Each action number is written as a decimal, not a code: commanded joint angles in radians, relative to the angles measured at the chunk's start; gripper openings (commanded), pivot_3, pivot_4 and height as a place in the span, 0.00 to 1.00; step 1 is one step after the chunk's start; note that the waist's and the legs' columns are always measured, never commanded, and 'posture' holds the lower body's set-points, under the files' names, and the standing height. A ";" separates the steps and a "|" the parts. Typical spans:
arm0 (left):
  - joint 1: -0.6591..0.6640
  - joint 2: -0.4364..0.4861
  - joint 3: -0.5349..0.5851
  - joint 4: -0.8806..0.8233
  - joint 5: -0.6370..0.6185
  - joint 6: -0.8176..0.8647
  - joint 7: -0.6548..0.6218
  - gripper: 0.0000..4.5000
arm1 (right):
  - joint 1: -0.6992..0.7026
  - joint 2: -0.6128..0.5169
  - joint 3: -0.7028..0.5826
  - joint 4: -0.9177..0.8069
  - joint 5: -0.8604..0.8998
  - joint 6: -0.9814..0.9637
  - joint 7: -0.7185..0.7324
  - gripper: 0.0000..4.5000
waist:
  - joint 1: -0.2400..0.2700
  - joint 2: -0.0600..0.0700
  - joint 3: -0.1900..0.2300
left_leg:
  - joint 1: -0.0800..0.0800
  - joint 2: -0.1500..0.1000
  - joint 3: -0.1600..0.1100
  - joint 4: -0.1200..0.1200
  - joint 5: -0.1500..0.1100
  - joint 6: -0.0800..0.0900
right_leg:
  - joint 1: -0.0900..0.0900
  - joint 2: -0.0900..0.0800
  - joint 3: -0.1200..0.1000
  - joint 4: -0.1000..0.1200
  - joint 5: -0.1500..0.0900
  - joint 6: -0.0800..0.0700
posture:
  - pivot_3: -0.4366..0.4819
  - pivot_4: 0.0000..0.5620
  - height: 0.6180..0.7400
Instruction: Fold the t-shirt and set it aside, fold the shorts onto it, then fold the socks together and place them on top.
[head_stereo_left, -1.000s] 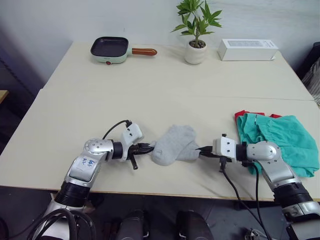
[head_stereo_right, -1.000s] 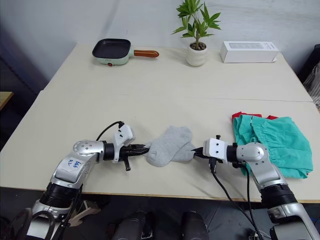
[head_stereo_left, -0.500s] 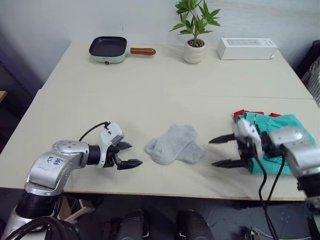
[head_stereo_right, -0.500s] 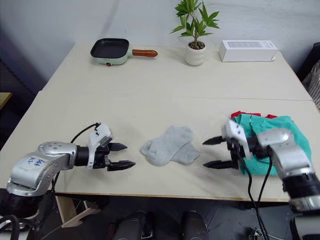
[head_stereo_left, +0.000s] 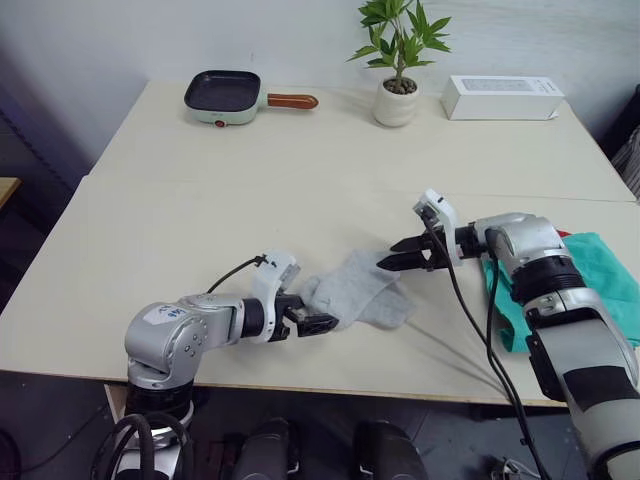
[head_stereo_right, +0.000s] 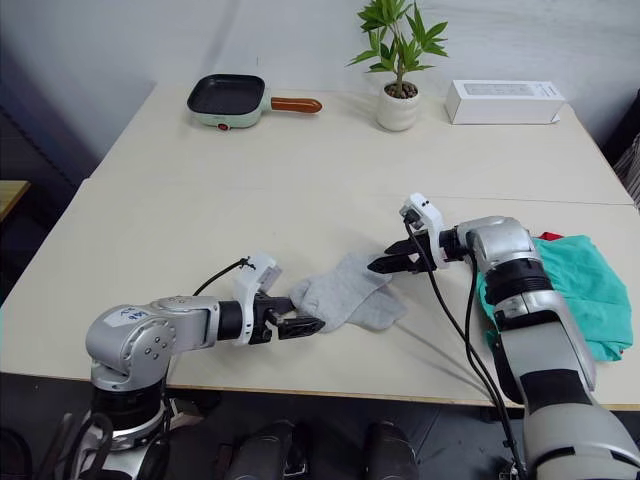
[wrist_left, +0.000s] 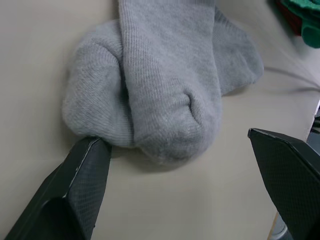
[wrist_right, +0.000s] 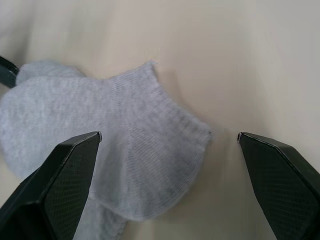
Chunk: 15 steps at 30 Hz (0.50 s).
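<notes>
Your socks (head_stereo_left: 358, 291) lie overlapping near the front edge of the table (head_stereo_left: 300, 170), between the two grippers. Your left gripper (head_stereo_left: 318, 323) has its fingers spread wide at the toe end, one finger (wrist_left: 82, 170) just touching the knit and nothing held; your right gripper (head_stereo_left: 392, 262) is also wide open and empty, low over the cuff end. The shorts (head_stereo_left: 615, 280) sit at the right edge of the table on the t-shirt (head_stereo_right: 548, 238), of which you see a red sliver.
</notes>
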 joint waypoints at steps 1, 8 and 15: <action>0.009 -0.012 -0.011 0.001 -0.006 0.029 0.036 1.00 | -0.032 0.023 -0.004 0.045 -0.027 -0.022 0.014 0.99 | -0.002 0.000 0.000 | 0.001 0.000 0.000 0.000 0.000 0.000 | 0.000 0.000 0.000 -0.001 0.000 0.000 | 0.48 0.27 1.00; 0.028 0.001 -0.032 -0.002 -0.033 0.029 0.063 0.65 | -0.035 0.036 -0.022 0.066 -0.048 -0.057 0.031 0.53 | -0.002 0.000 0.000 | 0.001 0.001 0.000 -0.001 -0.002 -0.008 | -0.001 0.000 0.001 0.000 0.000 0.000 | 0.48 0.27 1.00; 0.030 0.025 -0.021 -0.001 -0.054 0.029 0.054 0.16 | -0.005 0.031 -0.066 0.030 -0.033 -0.079 0.012 0.00 | -0.002 0.000 0.000 | 0.001 0.001 0.000 -0.006 0.000 -0.005 | -0.001 0.001 0.001 -0.001 0.000 0.000 | 0.48 0.27 1.00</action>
